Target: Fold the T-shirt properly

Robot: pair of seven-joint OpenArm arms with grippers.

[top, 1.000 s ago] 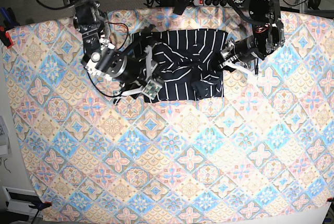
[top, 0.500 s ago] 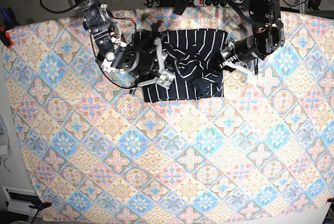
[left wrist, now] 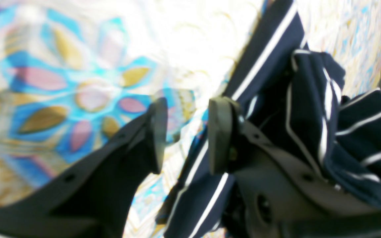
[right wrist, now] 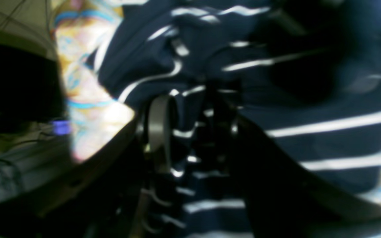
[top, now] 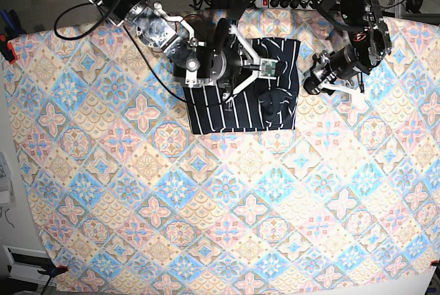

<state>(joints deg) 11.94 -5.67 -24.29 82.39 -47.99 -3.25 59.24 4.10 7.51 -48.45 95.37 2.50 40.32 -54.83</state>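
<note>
With right gripper (right wrist: 192, 135) parted over rumpled cloth and left gripper (left wrist: 189, 135) parted at the edge, smooth the striped T-shirt (top: 234, 116) gently outward, without dragging lower layers.

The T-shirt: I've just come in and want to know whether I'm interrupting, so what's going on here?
A two-armed robot is working at folding the striped T-shirt on the patterned tablecloth. The right tool reaches across it, open, with bunched fabric showing between its fingers; whether it grips any isn't clear. The left tool stands open at the shirt's edge, holding nothing. The shirt is rumpled, not neatly folded yet.
</note>
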